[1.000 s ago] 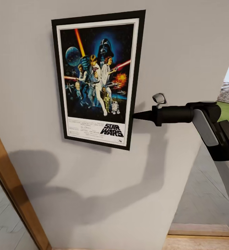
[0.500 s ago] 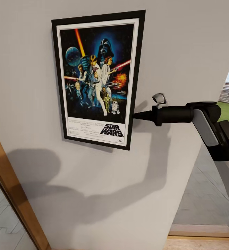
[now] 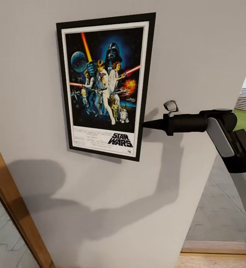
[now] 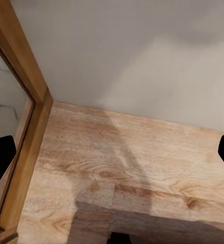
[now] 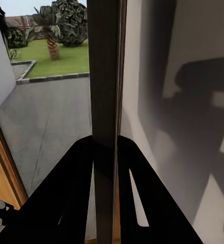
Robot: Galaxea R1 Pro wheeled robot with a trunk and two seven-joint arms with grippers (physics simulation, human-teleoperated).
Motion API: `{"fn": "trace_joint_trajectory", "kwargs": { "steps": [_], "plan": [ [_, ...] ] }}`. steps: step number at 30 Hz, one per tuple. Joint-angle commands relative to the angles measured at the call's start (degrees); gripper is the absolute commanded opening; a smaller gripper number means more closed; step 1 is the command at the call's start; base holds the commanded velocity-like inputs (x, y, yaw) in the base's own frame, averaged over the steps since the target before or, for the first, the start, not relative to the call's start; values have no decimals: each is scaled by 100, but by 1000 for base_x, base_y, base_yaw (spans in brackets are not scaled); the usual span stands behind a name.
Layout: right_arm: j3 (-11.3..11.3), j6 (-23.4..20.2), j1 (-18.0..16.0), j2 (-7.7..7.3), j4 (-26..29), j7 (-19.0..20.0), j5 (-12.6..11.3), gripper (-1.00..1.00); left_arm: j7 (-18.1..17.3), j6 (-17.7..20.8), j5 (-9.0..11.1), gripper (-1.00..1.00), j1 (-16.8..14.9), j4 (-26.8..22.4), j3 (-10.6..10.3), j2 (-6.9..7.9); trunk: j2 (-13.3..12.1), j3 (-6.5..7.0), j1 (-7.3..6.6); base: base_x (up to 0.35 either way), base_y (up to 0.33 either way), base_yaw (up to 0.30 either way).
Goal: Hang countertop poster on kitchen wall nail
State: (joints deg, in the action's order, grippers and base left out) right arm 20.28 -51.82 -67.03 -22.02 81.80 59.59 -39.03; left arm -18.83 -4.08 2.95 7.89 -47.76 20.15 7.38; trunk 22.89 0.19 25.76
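One right hand [image 3: 147, 124] clamps the poster's [image 3: 104, 83] edge.

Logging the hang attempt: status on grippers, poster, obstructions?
Right gripper shut on black-framed Star Wars poster's right edge. Poster upright against pale grey wall; nail unseen. Left gripper open over wooden floor. No obstruction visible.

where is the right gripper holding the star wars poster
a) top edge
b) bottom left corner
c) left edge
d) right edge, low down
d: in the head view the right gripper meets the poster at its right edge, level with the credits strip above the title, and in the right wrist view its fingers sit on either side of the frame's edge.
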Motion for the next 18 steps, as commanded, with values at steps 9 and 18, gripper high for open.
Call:
{"fn": "trace_joint_trajectory", "kwargs": {
  "steps": [9,18],
  "plan": [
    [8,-23,-2,-4,-4,0,-24,-100,-36,7,30,100,2,2,12,10,3,-1,2,0,0,0],
    [11,-21,1,-4,-6,0,-17,-100,-41,21,30,100,2,12,15,34,3,-1,2,0,0,0]
  ]
}}
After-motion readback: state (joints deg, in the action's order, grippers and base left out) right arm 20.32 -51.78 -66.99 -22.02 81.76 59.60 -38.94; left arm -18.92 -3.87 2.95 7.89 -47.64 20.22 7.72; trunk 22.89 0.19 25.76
